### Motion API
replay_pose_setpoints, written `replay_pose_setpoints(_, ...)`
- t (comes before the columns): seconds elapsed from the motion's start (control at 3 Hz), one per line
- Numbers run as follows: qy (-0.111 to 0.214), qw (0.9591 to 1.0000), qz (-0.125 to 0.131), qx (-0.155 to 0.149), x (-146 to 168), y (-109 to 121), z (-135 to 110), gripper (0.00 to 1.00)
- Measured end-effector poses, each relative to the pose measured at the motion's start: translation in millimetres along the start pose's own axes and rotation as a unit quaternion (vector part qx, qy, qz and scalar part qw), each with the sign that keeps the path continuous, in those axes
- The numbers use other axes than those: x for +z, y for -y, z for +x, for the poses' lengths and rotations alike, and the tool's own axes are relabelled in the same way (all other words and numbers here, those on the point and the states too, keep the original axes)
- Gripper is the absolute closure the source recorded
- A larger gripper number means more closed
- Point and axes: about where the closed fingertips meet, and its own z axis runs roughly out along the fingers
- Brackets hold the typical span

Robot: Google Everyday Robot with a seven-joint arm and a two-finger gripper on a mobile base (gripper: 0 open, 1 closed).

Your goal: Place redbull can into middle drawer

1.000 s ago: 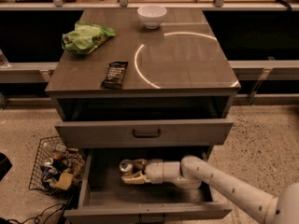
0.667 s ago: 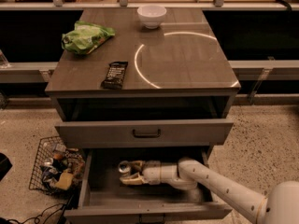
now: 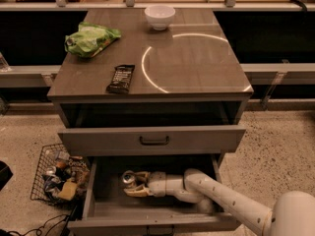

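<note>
Jaws closed around the redbull can (image 3: 129,178), which stands roughly upright, long axis vertical, shiny top facing up. Gripper (image 3: 131,185) reaches leftward inside the open middle drawer (image 3: 89,196), can left of centre.

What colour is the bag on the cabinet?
The bag is green, camera view; gripper is inside the middle drawer.

office break area, snack counter (image 3: 197,68), speckled floor (image 3: 280,146), gripper (image 3: 129,183) inside middle drawer (image 3: 89,191)

White bowl (image 3: 160,16), green bag (image 3: 91,38) and black snack bar (image 3: 121,78) on cabinet top (image 3: 197,68); wire basket (image 3: 59,176) on floor.
</note>
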Motion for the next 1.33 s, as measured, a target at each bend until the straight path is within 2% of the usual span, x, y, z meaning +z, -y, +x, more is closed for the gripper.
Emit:
replay_pose_setpoints(0.33,0.0,1.0,0.0,0.0,0.0,0.0,0.0,0.82)
replay_pose_setpoints(0.67,0.001,1.0,-0.002,0.0,2.5,-1.4,-0.7,0.51)
replay_pose_setpoints(1.33,0.003,1.0,-0.005,0.001,5.9,-3.3,-1.5,0.05)
